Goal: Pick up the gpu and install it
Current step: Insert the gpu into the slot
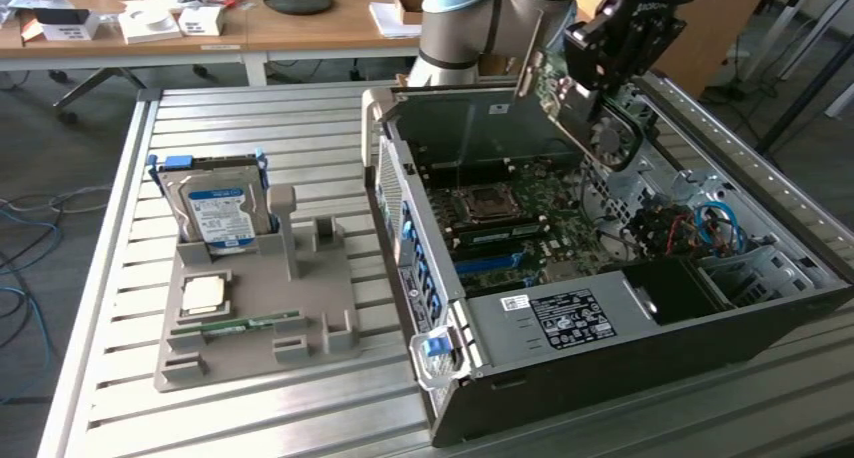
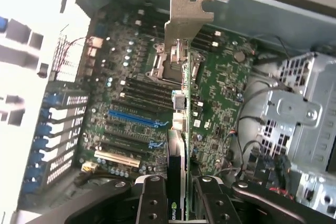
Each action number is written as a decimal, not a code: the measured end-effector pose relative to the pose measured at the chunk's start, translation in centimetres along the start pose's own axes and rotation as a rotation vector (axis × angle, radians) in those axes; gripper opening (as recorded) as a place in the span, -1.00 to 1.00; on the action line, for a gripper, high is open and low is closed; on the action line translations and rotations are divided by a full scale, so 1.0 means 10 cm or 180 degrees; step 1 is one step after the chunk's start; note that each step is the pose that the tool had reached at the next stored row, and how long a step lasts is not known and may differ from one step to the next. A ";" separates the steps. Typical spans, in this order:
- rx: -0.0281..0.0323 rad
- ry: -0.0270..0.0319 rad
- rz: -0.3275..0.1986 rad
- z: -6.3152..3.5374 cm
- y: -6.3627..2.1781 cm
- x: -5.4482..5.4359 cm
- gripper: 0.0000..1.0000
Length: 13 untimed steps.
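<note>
The gpu (image 1: 567, 103) hangs tilted above the open computer case (image 1: 641, 348), over its far end, with the silver bracket (image 1: 538, 48) pointing up. My gripper (image 1: 607, 48) is shut on the card. In the wrist view the gpu (image 2: 181, 114) appears edge-on, running from its bracket (image 2: 186, 17) down between my fingers (image 2: 152, 203). My gripper (image 2: 178, 203) clamps the card about its middle. Below it lies the green motherboard (image 2: 220, 87) with a blue slot (image 2: 134, 119) and black slots off to one side of the card. The card is clear of the board.
On the exterior view's left, a grey holder (image 1: 254, 318) carries a silver hard drive (image 1: 220, 213), a processor chip (image 1: 203, 294) and a green memory stick (image 1: 247, 325). A metal drive cage (image 2: 294, 114) and cables (image 1: 707, 223) sit inside the case. The table (image 1: 267, 118) is slatted metal.
</note>
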<state>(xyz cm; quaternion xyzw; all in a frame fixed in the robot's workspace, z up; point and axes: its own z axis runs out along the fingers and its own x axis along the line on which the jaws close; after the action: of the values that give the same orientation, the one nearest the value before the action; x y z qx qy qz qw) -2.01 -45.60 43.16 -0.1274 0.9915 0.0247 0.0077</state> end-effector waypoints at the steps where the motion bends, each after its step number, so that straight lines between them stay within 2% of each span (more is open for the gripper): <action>1: -0.0001 0.0003 -0.0058 0.001 0.000 0.00 -0.47; 13: -0.0012 0.0036 -0.0752 0.010 -0.001 0.00 -0.47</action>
<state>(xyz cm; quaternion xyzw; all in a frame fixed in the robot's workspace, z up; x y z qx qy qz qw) -2.01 -45.60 43.06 -0.2436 0.9696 0.0247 0.0047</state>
